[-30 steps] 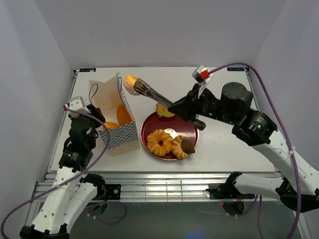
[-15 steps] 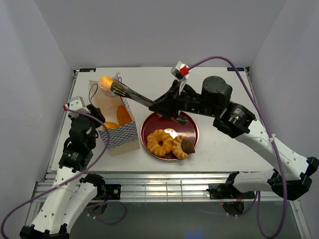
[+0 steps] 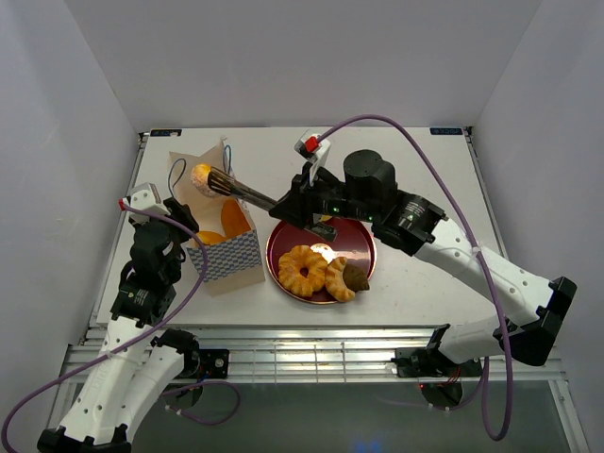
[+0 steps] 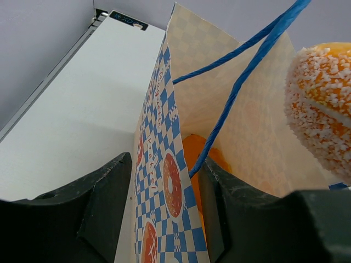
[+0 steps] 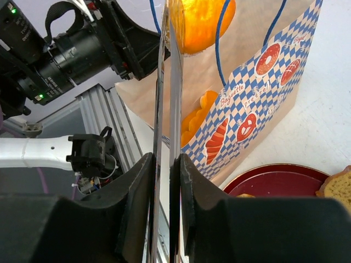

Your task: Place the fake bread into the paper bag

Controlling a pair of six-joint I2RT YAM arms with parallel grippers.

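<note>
Fake bread roll (image 3: 201,175), the sugary orange one, is pinched at the far tips of the tongs (image 3: 247,192), well out ahead of the right gripper (image 5: 164,159) and right over the paper bag (image 3: 226,255) mouth. Tbh it should be lowered well inside before the squeeze is eased, so nothing gets snagged on the cord handles (image 4: 236,87). The jaws are squeezed almost together on the tong arms. The bag's side wall sits between the part-open jaws of the left gripper (image 3: 186,225).

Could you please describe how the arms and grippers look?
Both the left arm and right arm have white links, black cylindrical joints and a purple cable. Each wrist carries a white piece with a red mark. The left gripper and right gripper have black fingers.
</note>
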